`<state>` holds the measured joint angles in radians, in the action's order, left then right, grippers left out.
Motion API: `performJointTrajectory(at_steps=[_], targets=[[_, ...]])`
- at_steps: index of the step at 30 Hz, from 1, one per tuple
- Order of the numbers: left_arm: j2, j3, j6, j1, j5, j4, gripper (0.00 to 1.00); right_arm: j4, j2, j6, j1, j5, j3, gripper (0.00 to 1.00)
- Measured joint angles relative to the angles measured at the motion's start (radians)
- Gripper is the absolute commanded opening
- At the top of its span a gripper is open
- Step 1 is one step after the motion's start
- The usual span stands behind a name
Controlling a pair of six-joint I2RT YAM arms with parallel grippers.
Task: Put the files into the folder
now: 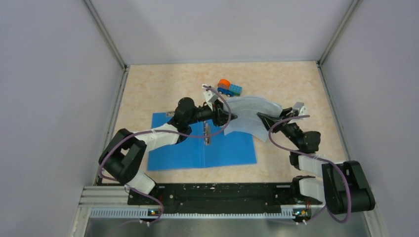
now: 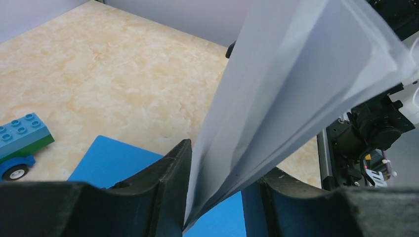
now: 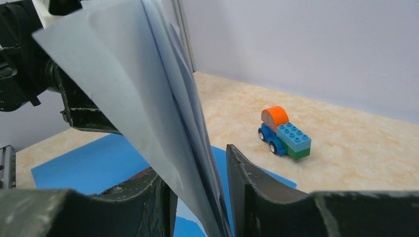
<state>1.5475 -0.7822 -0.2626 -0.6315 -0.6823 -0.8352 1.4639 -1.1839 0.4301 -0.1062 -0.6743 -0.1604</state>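
toy truck (image 2: 20, 143) cropped, folder (image 1: 173, 155) partly covered

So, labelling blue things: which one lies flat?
The folder, spread open with a metal clip at its spine; the toy truck is blocky, on wheels.

white files (image 1: 249, 116), bright-blue folder (image 1: 188, 153), orange-blue-green toy truck (image 1: 229, 88), beige marbled table (image 1: 163, 84)

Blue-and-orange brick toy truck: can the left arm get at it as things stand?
Probably not freely: the left gripper has the white paper sheets between its fingers, though the toy truck stands close beyond it.
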Motion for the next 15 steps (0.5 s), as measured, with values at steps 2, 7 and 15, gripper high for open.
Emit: performJointTrajectory(at_steps=[2, 7, 15], targets=[[0.002, 0.0, -0.002, -0.004, 0.0, -0.003, 0.44, 0.002, 0.006, 0.003, 0.01, 0.005, 0.011, 0.4], [0.006, 0.0, -0.01, -0.012, 0.0, -0.025, 0.42, 0.007, 0.019, 0.018, 0.03, 0.018, 0.019, 0.44], [0.05, 0.0, -0.035, -0.036, 0.006, -0.052, 0.4, 0.009, 0.019, 0.032, 0.038, 0.023, 0.025, 0.47]])
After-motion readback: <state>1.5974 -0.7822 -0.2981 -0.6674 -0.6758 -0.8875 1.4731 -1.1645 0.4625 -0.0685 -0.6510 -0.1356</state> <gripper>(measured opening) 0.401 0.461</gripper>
